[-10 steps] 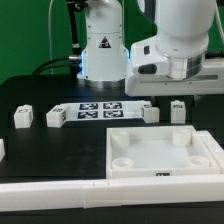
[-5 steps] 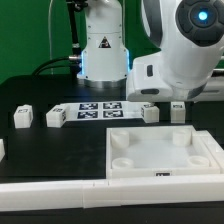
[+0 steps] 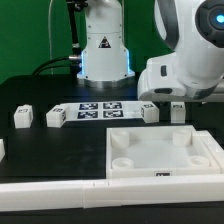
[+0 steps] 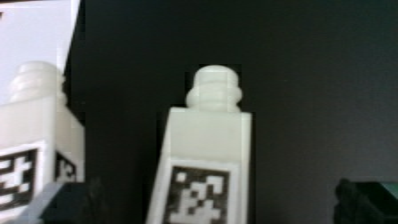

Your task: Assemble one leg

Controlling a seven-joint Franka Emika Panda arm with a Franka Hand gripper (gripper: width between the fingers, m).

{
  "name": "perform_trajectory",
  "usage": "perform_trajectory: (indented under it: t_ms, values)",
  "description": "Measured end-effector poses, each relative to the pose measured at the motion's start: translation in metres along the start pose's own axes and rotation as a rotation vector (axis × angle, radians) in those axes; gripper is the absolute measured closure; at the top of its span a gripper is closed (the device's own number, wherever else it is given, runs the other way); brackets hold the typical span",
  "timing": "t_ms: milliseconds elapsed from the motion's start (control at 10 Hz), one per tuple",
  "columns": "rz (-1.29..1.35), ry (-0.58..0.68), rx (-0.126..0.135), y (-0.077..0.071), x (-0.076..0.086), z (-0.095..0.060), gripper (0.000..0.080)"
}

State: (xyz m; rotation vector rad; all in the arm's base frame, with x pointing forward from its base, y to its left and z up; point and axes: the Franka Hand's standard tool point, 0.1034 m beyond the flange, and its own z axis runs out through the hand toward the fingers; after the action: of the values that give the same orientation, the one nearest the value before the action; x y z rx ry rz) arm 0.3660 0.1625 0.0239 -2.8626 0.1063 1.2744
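Two smooth white peg-topped plastic blocks: the leg (image 4: 210, 150) stands between spread, empty fingers (image 4: 368, 196), another block (image 4: 36, 130) beside it. The arm (image 3: 185, 60) has swung toward the exterior view's right.

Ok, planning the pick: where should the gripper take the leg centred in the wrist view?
Take the leg by its straight long sides, mid-body, from above: it seems to lie flat, tag up, gaps on both sides; the round peg end is narrower.
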Motion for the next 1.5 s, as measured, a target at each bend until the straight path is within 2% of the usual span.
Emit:
perform_trajectory:
  t_ms: [800,1000,1100,1500]
  values:
    - [-0.027,-0.008,0.007,0.007,0.008,0.011,0.0151]
    - [-0.026,-0.008,0.007,0.008,0.008,0.013,0.0413]
    - [-0.026,-0.004,0.008,0.007,0.009,0.013,0.0514]
    - [-0.026,-0.004,0.008,0.007,0.009,0.013,0.0512]
